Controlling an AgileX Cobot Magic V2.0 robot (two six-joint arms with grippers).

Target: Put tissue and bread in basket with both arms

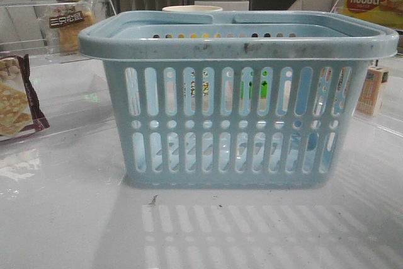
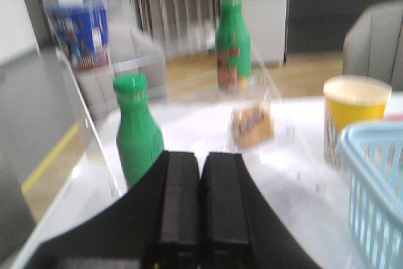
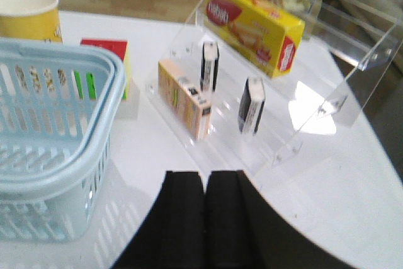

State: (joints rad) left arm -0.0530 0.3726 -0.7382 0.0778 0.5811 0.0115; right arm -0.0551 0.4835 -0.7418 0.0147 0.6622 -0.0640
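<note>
The light-blue basket point(image 1: 239, 45) stands in the middle of the table, and nothing shows inside it. The bread point(image 1: 71, 24), a clear bag with a dark label, sits on the clear shelf at the far left. It also shows blurred in the left wrist view point(image 2: 252, 125), ahead of my left gripper point(image 2: 201, 162), which is shut and empty. Two small black-and-white tissue packets point(image 3: 209, 66) point(image 3: 252, 106) stand upright on the clear shelf at the right, ahead of my right gripper point(image 3: 204, 181), which is shut and empty. Neither gripper shows in the front view.
Two green bottles point(image 2: 137, 127) point(image 2: 232, 39) stand on the left shelf. A maroon-edged cracker packet point(image 1: 16, 99) lies at the left. A yellow nabati box point(image 3: 255, 26) and a peach box point(image 3: 184, 99) stand near the tissue. A yellow cup point(image 3: 28, 11) stands behind the basket.
</note>
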